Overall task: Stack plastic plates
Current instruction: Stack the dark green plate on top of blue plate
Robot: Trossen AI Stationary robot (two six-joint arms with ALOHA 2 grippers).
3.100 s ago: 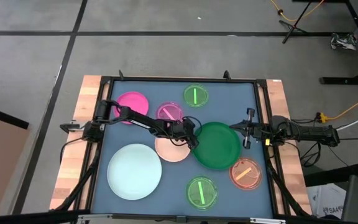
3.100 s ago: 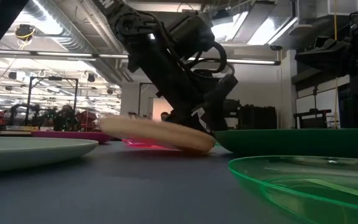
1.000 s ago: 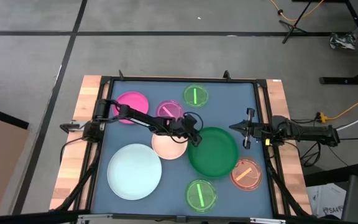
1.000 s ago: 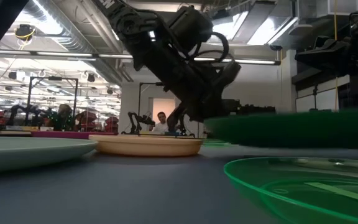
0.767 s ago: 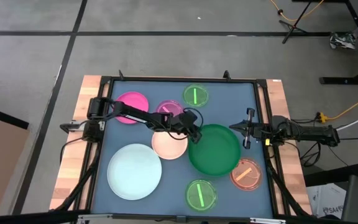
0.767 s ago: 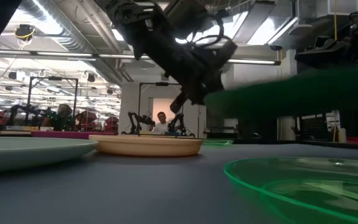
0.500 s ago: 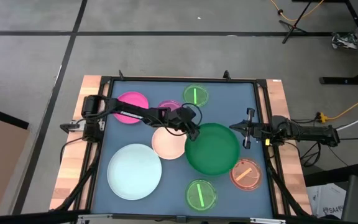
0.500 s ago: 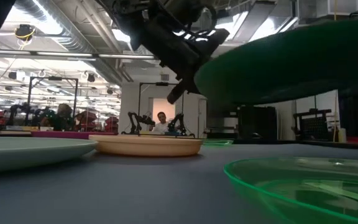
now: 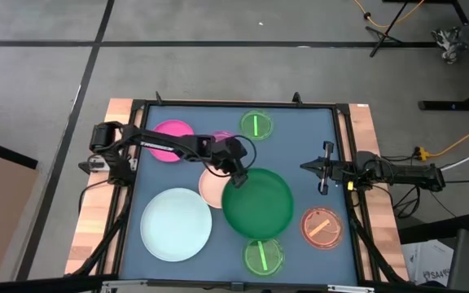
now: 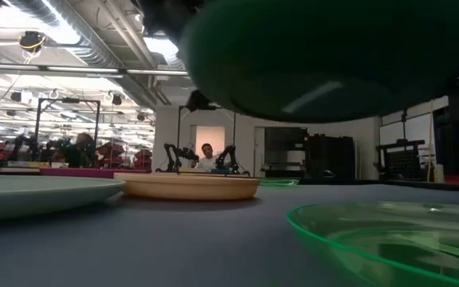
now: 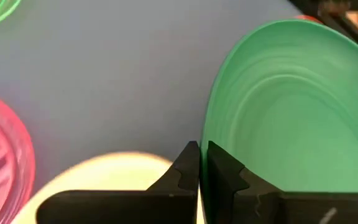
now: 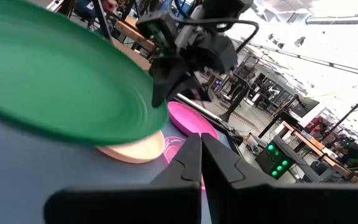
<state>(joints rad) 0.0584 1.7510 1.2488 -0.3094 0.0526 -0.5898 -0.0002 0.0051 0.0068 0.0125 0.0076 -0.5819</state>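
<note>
left gripper: clenched on rim of dark green plate, held aloft mid-bench | right gripper: pinched empty, parked at bench's right side | handling: likely light, stiff, slick plastic; thin rim is the only grip, may pivot.

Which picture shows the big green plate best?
The high view: the whole green plate shows, pinched at its rim by the left gripper, partly over the cream plate. The low view sees only its dark underside, the left wrist view its gripped edge, the right wrist view it tilted, cut off.
</note>
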